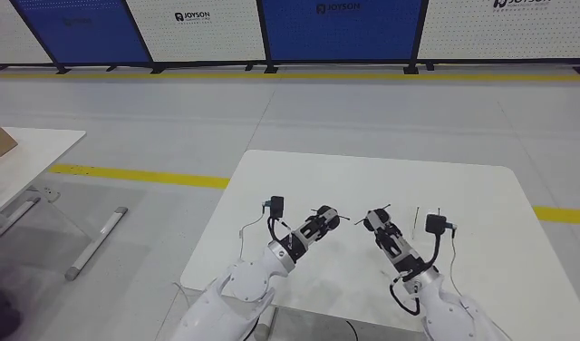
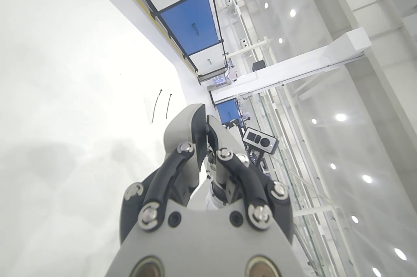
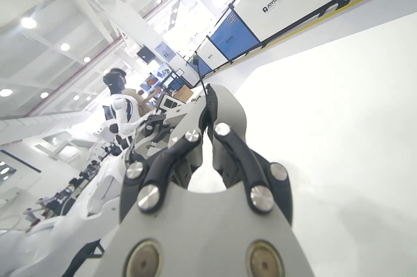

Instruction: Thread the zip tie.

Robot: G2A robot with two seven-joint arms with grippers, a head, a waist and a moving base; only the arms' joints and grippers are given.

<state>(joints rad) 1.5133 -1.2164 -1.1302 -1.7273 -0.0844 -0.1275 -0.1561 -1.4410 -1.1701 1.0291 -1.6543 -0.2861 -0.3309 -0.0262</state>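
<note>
My right gripper (image 3: 208,93) is shut on a black zip tie (image 3: 199,74), whose square head sticks out past the fingertips. My left gripper (image 2: 206,119) is shut too, with a small black bit of a zip tie (image 2: 207,128) pinched at its tips. From above, the left gripper (image 1: 326,221) and right gripper (image 1: 372,219) face each other a short way apart over the white table (image 1: 362,173). Thin black ends poke out at both.
Two loose black zip ties (image 2: 156,106) (image 2: 168,105) lie side by side on the table, beyond the right gripper. From above they show as two loose zip ties (image 1: 416,221) beside the right wrist. The table's front edge runs just under both arms.
</note>
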